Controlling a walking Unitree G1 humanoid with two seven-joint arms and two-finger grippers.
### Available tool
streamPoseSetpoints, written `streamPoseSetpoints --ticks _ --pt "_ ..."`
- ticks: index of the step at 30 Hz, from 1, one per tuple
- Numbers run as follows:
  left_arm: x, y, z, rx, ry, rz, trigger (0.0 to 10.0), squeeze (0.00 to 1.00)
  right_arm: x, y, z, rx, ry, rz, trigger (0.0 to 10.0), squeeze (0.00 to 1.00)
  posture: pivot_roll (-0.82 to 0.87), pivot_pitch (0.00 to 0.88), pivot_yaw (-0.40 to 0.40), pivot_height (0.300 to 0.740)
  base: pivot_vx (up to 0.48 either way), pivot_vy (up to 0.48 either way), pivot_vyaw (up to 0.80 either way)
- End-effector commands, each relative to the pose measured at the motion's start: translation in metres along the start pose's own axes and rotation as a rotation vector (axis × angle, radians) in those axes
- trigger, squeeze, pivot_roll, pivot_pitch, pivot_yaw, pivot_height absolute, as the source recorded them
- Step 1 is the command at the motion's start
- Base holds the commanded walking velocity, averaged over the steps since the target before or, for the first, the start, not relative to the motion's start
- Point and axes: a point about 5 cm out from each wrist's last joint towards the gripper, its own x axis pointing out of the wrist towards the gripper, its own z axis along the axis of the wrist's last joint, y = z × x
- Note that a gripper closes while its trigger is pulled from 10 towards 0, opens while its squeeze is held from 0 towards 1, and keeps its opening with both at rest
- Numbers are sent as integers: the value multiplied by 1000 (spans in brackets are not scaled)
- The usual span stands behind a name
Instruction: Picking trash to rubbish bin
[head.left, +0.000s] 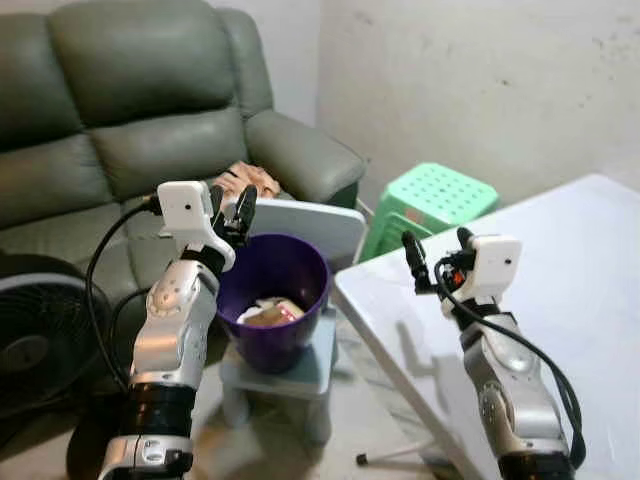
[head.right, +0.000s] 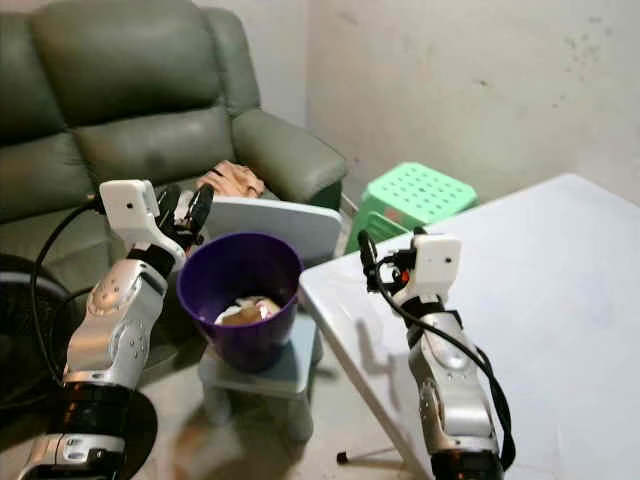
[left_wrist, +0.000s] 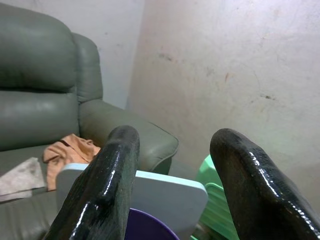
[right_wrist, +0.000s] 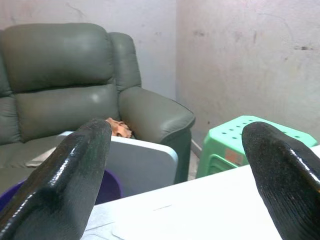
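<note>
A purple rubbish bin (head.left: 275, 300) stands on a small grey stool between the sofa and the white table; paper and wrapper trash (head.left: 270, 313) lies inside it. My left gripper (head.left: 232, 212) is raised above the bin's left rim, fingers (left_wrist: 107, 185) open and holding nothing. My right gripper (head.left: 437, 250) hovers over the near left corner of the white table (head.left: 560, 290), its fingers (right_wrist: 82, 170) spread wide open and empty.
A grey-green sofa (head.left: 130, 110) with an orange cloth (head.left: 245, 180) fills the back left. A light grey board (head.left: 305, 225) leans behind the bin. A green plastic stool (head.left: 432, 200) stands by the wall. A black fan (head.left: 40, 330) sits at the left.
</note>
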Motion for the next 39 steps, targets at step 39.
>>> streamPoseSetpoints --ticks 39 --pt "4 -3 3 -4 -14 -18 10000 0 -1 1 5 -13 -4 -4 10000 0 12 0 -14 715 0 37 -696"
